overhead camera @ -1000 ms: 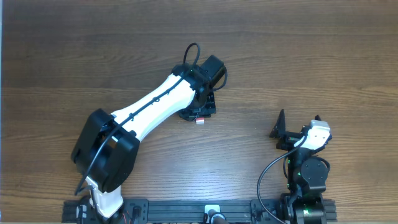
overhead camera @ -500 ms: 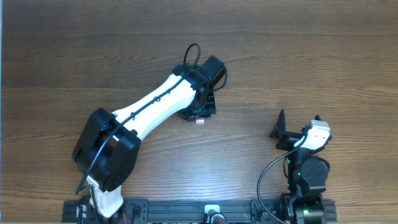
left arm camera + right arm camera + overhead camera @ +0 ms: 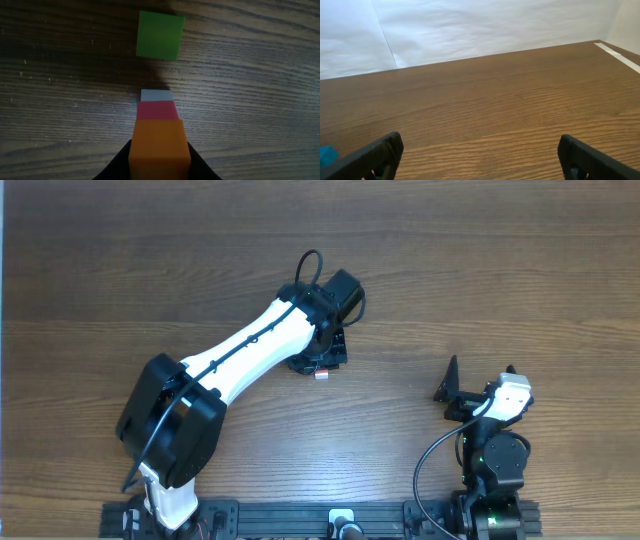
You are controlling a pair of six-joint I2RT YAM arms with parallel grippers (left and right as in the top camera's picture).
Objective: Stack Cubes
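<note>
Nothing has moved since the earlier frames: left claw (image 3: 159, 169) clenched on the orange cube (image 3: 159, 145), directly over the red cube (image 3: 157, 110) and grey cube (image 3: 156, 95), green cube (image 3: 160, 35) loose on the tabletop (image 3: 250, 100) straight ahead of the fingertips, left arm stretched mid-tabletop, right claw (image 3: 480, 155) released, parked by its base.

A robotics lab bench, by the look of it — a wood-grain desk (image 3: 520, 270) with the left arm (image 3: 250, 345) and right arm (image 3: 495, 442) standing on a black rail (image 3: 280, 510) along its edge, a cable (image 3: 417, 478) looping from one base, and a plain white backdrop (image 3: 480, 30) behind the desk.
</note>
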